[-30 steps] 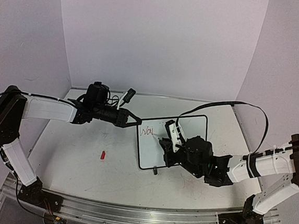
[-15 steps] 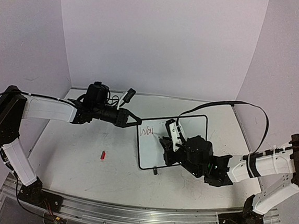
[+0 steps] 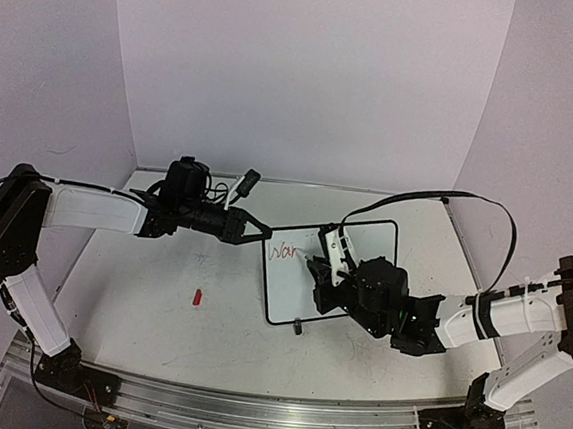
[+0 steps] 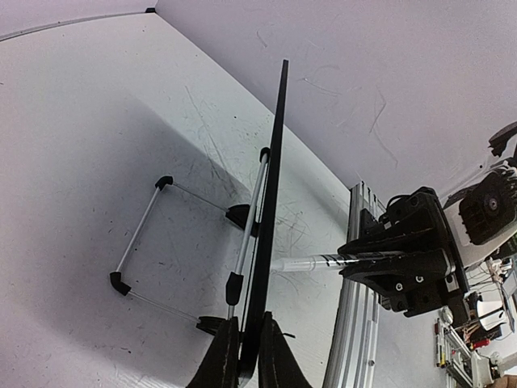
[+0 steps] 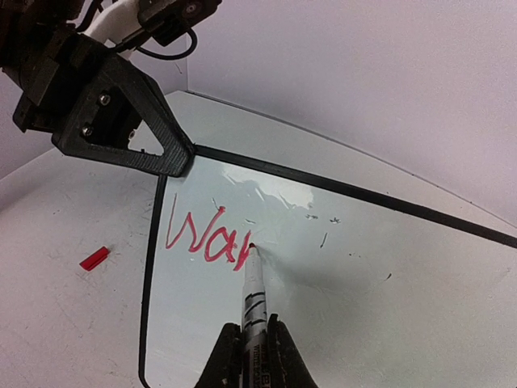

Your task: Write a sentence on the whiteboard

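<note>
The whiteboard (image 3: 288, 293) stood raised above the white surface (image 3: 158, 304) between the two arms. The left gripper (image 4: 249, 360) was clenched on the board's thin black frame at its far left corner, one finger on each side of the edge (the left wrist view showed the board edge-on, running straight out from the closed jaws). The right gripper (image 5: 254, 356) was clamped around a marker (image 5: 254, 299), which stood between its fingers with the red tip pointing away from the wrist. That tip touched the board's face at the end of the last red letter. The sentence (image 5: 206, 236) sat in the board's upper left area, just beside the left gripper's finger, and read about "War" in red handwriting. The rest of the board's face was white, with a few small dark flecks. A small red piece (image 3: 197, 296) lay on the surface left of the board, well apart from both grippers.
</note>
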{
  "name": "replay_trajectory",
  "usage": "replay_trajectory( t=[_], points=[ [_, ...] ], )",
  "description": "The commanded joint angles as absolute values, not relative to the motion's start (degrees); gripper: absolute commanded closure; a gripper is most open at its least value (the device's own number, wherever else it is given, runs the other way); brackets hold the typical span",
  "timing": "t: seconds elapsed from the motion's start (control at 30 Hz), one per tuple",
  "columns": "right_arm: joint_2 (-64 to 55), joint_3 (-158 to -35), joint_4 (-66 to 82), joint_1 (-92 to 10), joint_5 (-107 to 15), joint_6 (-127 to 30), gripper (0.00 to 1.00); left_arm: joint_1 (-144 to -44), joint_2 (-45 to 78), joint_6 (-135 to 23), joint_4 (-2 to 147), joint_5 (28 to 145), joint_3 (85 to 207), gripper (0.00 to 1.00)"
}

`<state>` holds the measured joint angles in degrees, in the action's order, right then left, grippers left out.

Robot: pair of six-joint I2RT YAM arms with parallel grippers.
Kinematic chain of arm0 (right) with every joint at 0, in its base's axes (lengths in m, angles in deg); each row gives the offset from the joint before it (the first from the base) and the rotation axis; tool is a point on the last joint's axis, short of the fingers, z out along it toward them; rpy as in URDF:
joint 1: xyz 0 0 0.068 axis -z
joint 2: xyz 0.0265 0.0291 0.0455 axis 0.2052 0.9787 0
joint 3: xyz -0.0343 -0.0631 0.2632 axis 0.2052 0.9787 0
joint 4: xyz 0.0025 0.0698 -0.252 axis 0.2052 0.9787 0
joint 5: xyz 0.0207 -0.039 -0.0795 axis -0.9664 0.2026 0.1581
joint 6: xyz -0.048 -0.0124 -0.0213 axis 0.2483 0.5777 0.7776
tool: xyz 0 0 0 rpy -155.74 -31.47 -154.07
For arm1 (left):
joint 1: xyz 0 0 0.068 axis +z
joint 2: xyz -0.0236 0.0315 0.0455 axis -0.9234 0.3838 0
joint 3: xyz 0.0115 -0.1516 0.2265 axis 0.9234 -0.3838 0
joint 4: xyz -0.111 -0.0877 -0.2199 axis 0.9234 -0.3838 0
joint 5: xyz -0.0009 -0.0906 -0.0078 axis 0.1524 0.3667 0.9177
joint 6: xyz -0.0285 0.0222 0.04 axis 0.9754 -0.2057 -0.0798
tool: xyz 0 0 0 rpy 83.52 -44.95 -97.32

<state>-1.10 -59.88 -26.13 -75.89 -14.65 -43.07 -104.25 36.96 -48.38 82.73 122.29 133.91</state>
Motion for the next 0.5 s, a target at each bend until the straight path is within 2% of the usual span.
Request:
replay_trajectory(
  t=[0.0, 0.47],
  points=[
    [-0.79, -61.73, -27.71, -75.43, -11.52, -43.2, 1.0, -104.21, 34.19, -48.24, 84.19, 124.01, 134.75, 0.91],
    [-5.5, -57.56, -29.91, -75.46, -15.64, -42.77, 1.0, -104.22, 34.27, -48.33, 84.19, 123.88, 134.75, 0.91]
  ],
)
